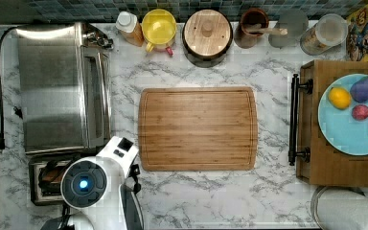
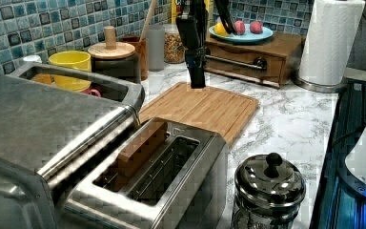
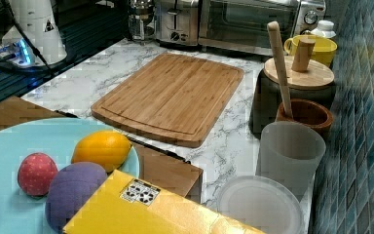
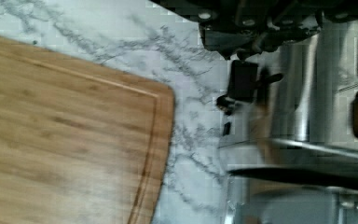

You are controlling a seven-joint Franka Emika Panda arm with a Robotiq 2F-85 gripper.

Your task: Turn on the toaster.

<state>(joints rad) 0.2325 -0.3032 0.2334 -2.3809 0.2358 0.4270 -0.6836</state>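
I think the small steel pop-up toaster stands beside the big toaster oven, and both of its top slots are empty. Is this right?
Not quite. The small brushed-steel pop-up toaster does stand beside the large steel toaster oven, but one slot is not empty: the left view shows a brown slice of bread in the slot nearer the oven.

Claw (image 2: 196, 82) beside board (image 2: 205, 107), toaster (image 2: 167, 176) nearby.

One toaster (image 2: 171, 167), one oven (image 1: 62, 86), one board (image 1: 197, 128), one plate (image 1: 330, 122) bearing four fruits (image 1: 359, 106), one yellow mug (image 1: 158, 27), one paper roll (image 2: 327, 40), one lidded jar (image 2: 267, 188).
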